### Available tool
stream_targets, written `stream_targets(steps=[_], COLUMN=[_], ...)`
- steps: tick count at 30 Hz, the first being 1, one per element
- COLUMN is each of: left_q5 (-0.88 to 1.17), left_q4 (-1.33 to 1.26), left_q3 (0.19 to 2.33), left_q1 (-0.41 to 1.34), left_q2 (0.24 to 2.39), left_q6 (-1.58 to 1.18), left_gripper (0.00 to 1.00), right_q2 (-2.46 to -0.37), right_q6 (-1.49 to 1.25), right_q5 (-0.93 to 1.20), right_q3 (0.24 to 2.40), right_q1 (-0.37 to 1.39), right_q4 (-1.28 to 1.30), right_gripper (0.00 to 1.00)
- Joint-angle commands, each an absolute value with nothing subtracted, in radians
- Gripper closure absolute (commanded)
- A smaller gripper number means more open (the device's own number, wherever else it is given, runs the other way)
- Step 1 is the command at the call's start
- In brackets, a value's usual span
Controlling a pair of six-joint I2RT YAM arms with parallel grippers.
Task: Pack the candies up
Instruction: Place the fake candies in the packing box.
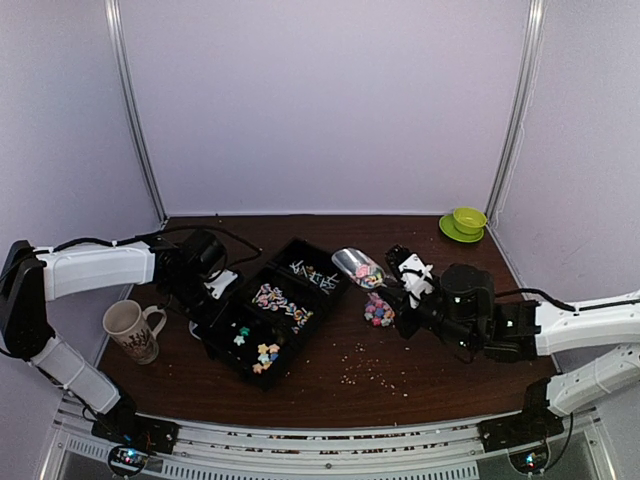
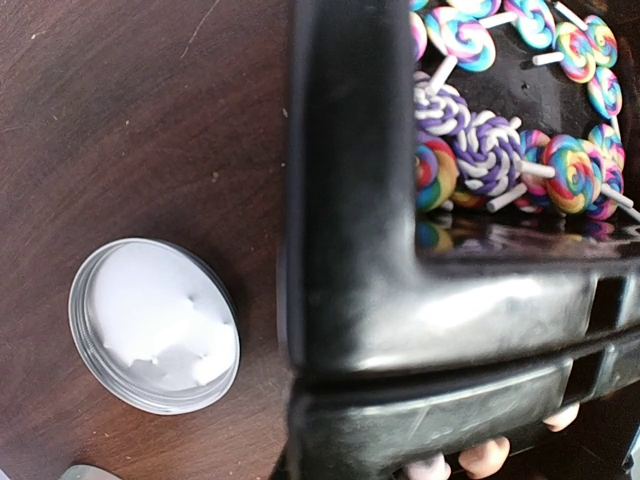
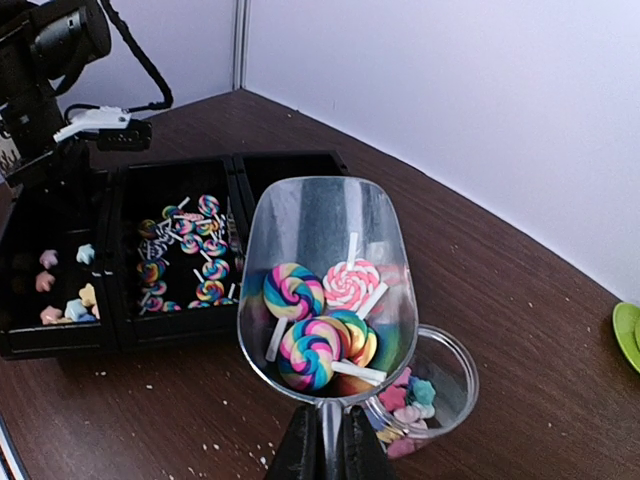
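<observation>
The table (image 1: 330, 395) is of dark brown wood with a dull shine. Three plain, pale lilac walls close it in: the back wall (image 1: 320, 100), the left wall (image 1: 60, 120) and the right wall (image 1: 590, 120). A thin metal post (image 1: 135, 110) stands in each back corner. A metal rail (image 1: 330, 442) runs along the near edge. The light is soft and even.

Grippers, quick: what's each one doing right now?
Left gripper: closed, apparently clamped on the tray rim.
Right gripper: closed on the scoop handle.
</observation>
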State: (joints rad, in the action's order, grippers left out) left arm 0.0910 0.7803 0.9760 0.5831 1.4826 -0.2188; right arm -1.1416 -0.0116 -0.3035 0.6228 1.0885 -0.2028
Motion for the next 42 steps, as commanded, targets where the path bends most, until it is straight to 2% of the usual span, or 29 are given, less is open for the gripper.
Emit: stream_targets(steps=[1,8,17,42], left_q5=[0.135,0.138,0.136,0.142], left_q4=[0.646,0.649,0.651,0.654], left_q3=[1.017,1.019,1.021,1.022], left_q1=[0.576,0.576,0.575,0.576], left_q2=[1.426,1.428,1.419,1.41], left_q6=[-0.23,-0.23,-0.231,-0.234], left_gripper=[1.0,1.0,1.0,1.0], right_q2=[-1.015,-0.904,-0.934,-1.163], right_q6=[-0.037,-0.115,-0.161,-0.09], right_q5=[-0.411,-0.462,-0.427,-0.303], right_q3=[0.665,0.733,0.842,1.034], right_q1=[1.083,1.059,1.009,0.933], right_q4=[0.109,0.406,0.648,0.821], right_gripper=[1.0,1.0,1.0,1.0])
